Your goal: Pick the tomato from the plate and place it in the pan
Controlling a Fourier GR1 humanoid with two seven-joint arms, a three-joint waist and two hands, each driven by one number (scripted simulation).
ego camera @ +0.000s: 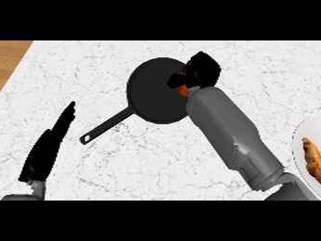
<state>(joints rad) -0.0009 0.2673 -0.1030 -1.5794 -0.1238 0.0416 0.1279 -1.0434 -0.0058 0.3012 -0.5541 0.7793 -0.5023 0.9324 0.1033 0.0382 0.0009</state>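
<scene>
Right robot hand (199, 70), fingers curled around the tomato (182, 89), is positioned over the black pan (152, 92) on the marble tabletop (260, 61); left robot hand (50, 146) rests open.

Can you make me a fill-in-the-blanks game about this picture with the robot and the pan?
1. The right robot hand hovers over the black ____, whose handle points to the lower left.
2. The red thing held in that hand is the ____.
3. The white plate sits at the ____ edge of the picture.
4. The left robot hand is open and holds ____.

Missing words: pan; tomato; right; nothing
</scene>
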